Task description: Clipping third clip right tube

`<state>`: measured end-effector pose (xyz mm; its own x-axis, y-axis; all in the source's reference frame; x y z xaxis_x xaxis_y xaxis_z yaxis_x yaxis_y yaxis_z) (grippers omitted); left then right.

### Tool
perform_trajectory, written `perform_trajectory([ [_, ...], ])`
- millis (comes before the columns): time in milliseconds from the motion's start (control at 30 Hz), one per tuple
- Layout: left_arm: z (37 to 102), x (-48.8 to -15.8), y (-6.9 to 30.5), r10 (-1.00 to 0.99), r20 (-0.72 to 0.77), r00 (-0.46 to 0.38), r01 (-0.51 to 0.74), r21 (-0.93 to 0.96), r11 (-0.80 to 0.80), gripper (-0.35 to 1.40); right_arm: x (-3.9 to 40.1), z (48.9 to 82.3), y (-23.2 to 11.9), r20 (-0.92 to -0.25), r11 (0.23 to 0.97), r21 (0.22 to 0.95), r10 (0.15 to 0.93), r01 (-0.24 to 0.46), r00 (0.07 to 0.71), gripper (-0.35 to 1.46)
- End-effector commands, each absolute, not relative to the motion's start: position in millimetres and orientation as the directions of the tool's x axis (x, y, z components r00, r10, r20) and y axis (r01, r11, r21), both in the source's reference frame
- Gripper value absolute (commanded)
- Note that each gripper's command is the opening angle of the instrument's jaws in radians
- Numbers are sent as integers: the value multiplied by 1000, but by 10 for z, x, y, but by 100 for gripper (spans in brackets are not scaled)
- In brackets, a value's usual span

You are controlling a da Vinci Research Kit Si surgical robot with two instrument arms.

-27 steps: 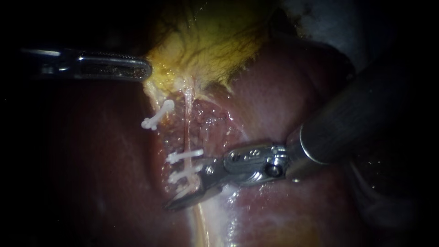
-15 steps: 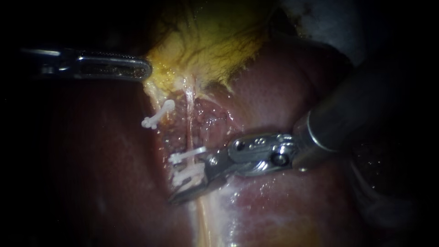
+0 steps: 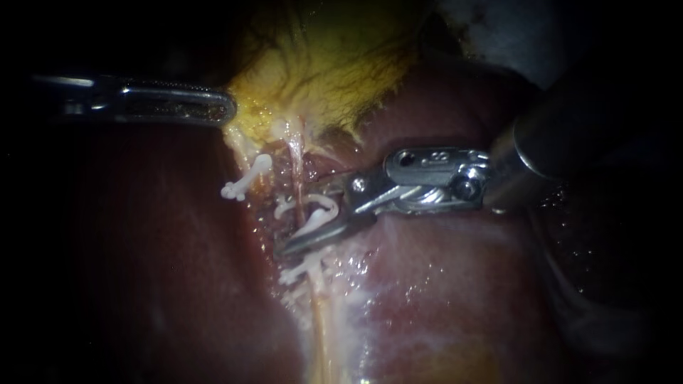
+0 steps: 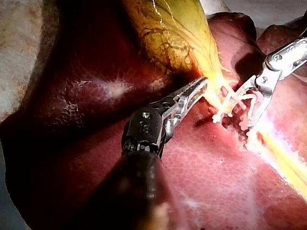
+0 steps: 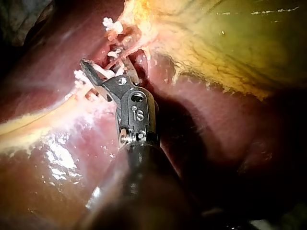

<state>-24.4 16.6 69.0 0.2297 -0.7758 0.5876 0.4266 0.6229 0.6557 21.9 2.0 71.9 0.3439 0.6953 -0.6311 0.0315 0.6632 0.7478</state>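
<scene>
The right tube [image 3: 294,167] runs down from the yellow gallbladder [image 3: 320,64] across the liver [image 3: 441,284]. My right instrument [image 3: 299,219] straddles this tube, its jaws standing apart with a curved white clip [image 3: 321,211] seated between them. Another white clip [image 3: 302,269] sits on the same tube just below the jaws. A further clip [image 3: 245,178] crosses the left tube. My left instrument [image 3: 229,107] has its jaws shut on the gallbladder's edge. From the left wrist, it [image 4: 204,85] grips yellow tissue, with my right instrument [image 4: 245,108] beyond. The right wrist view has those jaws [image 5: 108,64] around the tube.
Wet, glistening liver surface [image 3: 363,341] lies below the clips, crossed by a pale yellow strand [image 3: 320,334]. The right instrument's thick dark shaft [image 3: 583,135] fills the upper right. Pale cloth [image 3: 498,28] shows behind the gallbladder.
My right instrument has moved up along the right tube, from below the lower clips to a spot nearer the gallbladder. The left instrument has stayed put.
</scene>
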Motion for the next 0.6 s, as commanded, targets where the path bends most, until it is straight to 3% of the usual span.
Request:
perform_trajectory([
  [33,690,-244,166,-776,588,230,427,656,623,-35,220,720,20,-620,646,763,717,31,320,48],
  [133,690,-244,166,-776,588,230,427,656,623,-35,221,721,25,-588,590,804,767,78,258,49],
  [267,690,-244,166,-776,588,230,427,656,623,-35,222,723,26,-546,530,837,806,133,227,49],
  [600,690,-244,166,-776,588,230,426,656,623,-35,222,724,29,-471,421,857,874,298,118,49],
])
